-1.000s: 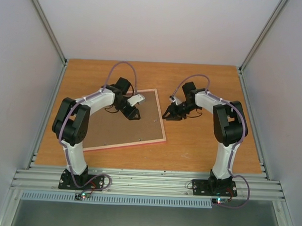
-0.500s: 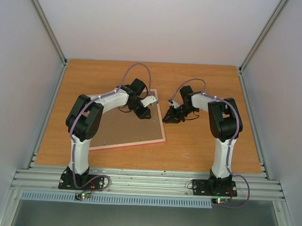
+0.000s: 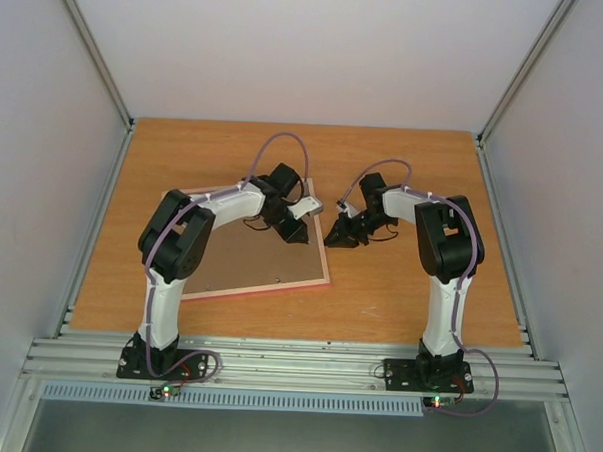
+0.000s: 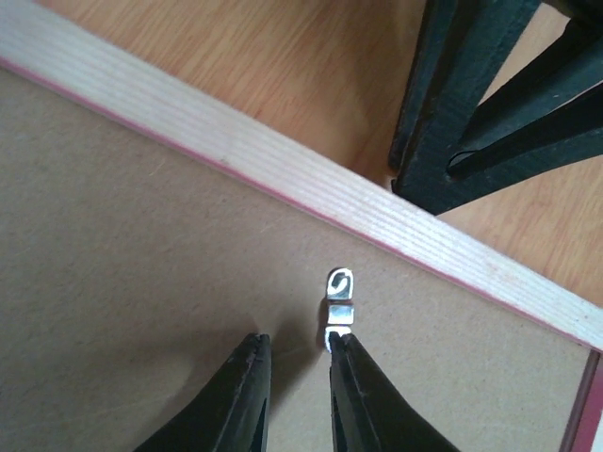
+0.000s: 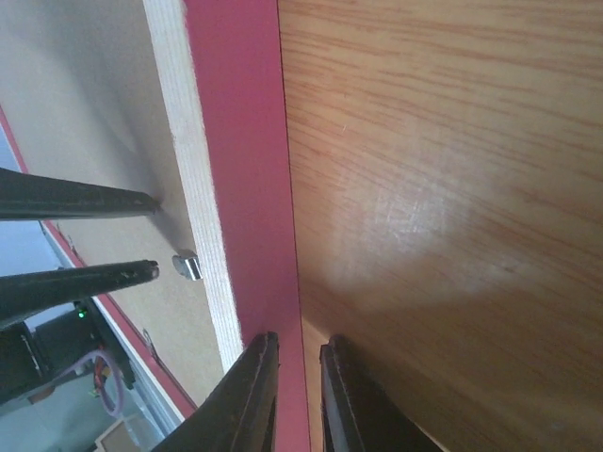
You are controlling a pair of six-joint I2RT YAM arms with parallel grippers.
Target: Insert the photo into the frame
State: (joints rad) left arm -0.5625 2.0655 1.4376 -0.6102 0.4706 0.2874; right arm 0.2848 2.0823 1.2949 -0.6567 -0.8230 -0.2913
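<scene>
The pink frame (image 3: pixel 326 259) lies face down on the table with its brown backing board (image 3: pixel 245 256) up. The photo is not in view. My left gripper (image 3: pixel 300 236) hovers over the board by the frame's right rail (image 4: pixel 311 179). Its jaws (image 4: pixel 294 341) stand a narrow gap apart with nothing between them, and the right fingertip is close to a small metal tab (image 4: pixel 339 309). My right gripper (image 3: pixel 339 238) sits at the outer side of that rail. Its jaws (image 5: pixel 297 341) are slightly apart, straddling the pink edge (image 5: pixel 245 188) where it meets the table.
The right gripper's black fingers (image 4: pixel 490 94) stand just beyond the rail from the left gripper. The left gripper's fingers (image 5: pixel 94 201) show over the board next to the metal tab (image 5: pixel 188 266). White walls with metal posts enclose the wooden table (image 3: pixel 409 291).
My left gripper has travelled right across the backing board to the frame's right rail, and its jaws have narrowed. The right gripper has lowered beside the rail's outer edge and narrowed too.
</scene>
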